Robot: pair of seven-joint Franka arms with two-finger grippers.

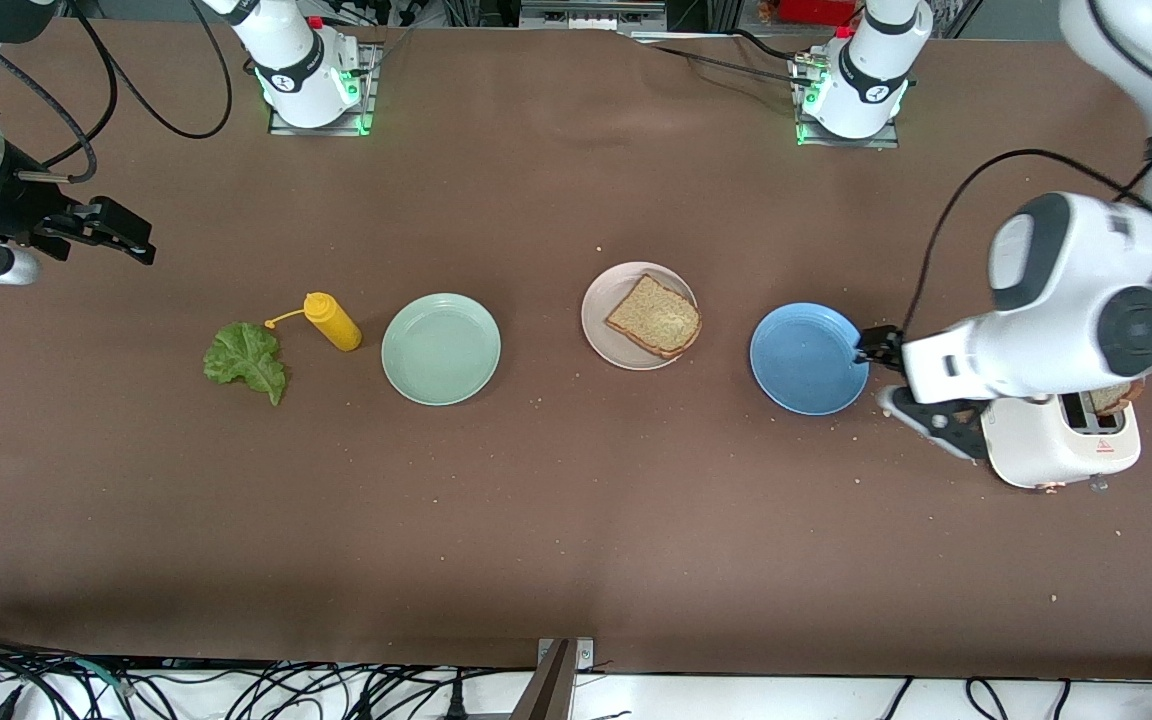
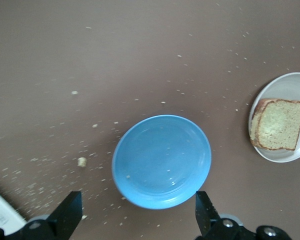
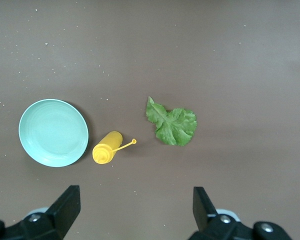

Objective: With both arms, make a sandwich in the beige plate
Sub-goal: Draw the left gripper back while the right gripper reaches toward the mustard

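Beside the blue plate (image 1: 809, 359), left hand (image 1: 881, 372) spread — toast (image 1: 654, 317) on beige plate (image 1: 604, 325) nearby.

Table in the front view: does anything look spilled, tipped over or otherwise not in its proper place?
Yes. Pale crumbs are scattered over the brown table around the blue plate and toaster. The yellow squeeze bottle stands upright, and the lettuce leaf rests directly on the table.

light: bright, even overhead | shadows: soft, faint | blur: slight in left wrist view
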